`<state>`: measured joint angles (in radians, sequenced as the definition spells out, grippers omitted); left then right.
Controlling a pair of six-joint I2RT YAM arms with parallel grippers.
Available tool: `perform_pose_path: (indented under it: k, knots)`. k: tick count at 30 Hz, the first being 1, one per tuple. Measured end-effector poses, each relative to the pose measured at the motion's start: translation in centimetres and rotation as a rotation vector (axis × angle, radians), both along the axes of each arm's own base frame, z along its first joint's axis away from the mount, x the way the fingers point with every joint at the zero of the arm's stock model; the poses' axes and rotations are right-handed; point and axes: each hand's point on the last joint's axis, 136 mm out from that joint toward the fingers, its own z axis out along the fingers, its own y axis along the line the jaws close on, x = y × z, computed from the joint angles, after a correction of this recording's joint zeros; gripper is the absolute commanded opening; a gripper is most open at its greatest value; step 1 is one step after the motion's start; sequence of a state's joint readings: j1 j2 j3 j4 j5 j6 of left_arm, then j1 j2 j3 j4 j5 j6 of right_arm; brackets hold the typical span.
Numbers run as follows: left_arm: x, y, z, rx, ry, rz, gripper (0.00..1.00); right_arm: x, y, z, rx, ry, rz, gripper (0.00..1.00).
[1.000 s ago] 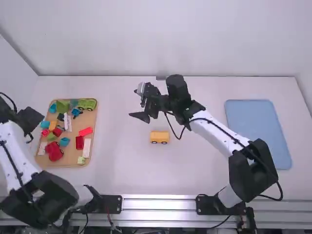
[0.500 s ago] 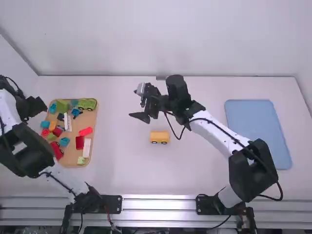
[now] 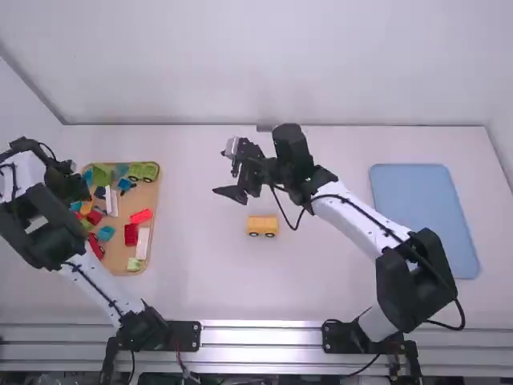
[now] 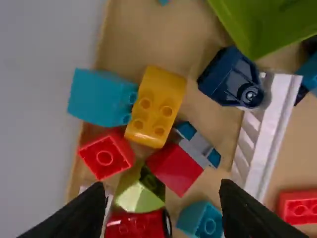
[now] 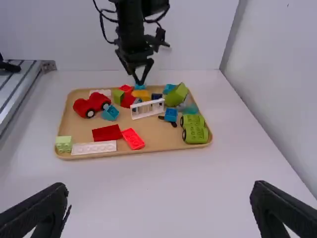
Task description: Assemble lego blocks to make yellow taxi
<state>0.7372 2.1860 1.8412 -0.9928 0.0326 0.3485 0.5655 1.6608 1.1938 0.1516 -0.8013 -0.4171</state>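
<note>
Fetching the taxi's top seems in hand: the left pincer [image 4: 164, 192], parted and empty, hangs over the tray [image 3: 119, 258]. Next, line up on the yellow block [image 4: 156, 106] (tightly neighboured) and descend. The car [image 3: 262, 226] sits mid-desk [image 3: 208, 281]; the right pincer [image 5: 159, 191] gapes, empty.

High view: above, behind arms [image 3: 346, 210], facing forward-down. Left wrist view: close above tan tray [image 3: 146, 198], steeply down past left fingers [image 4: 81, 214]. Right wrist view: farther, slanting beyond right fingers [image 5: 37, 213]. All share tan tray.
</note>
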Motion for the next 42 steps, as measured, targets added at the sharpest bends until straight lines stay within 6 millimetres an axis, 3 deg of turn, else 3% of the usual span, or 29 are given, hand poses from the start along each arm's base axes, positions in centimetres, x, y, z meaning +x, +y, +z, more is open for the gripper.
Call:
perform_pose_path:
  k: [4,13,22,33,38,42]
  knots:
    - [0.6,0.2,-1.2,0.005,-0.001,-0.034,0.53,0.0,0.0,0.0,0.0,-0.002,0.001,0.98]
    - [1.7,0.9,-1.2,0.044,-0.037,-0.061,0.52,0.1,-0.1,-0.4,-0.015,0.014,-0.011,0.98]
    - [1.3,0.8,-4.0,0.063,-0.031,-0.079,0.5,0.6,-0.4,-0.8,-0.036,0.013,-0.044,0.98]
    - [1.5,1.1,-4.9,0.1,-0.032,-0.09,0.55,0.6,-0.4,-0.8,-0.035,0.015,-0.045,0.98]
    - [1.4,0.4,-6.6,0.099,-0.036,-0.123,0.53,0.6,-0.4,-0.8,-0.034,0.016,-0.045,0.98]
    - [1.7,1.0,-6.5,0.122,-0.061,-0.117,0.48,0.6,-0.4,-0.8,-0.035,0.015,-0.045,0.98]
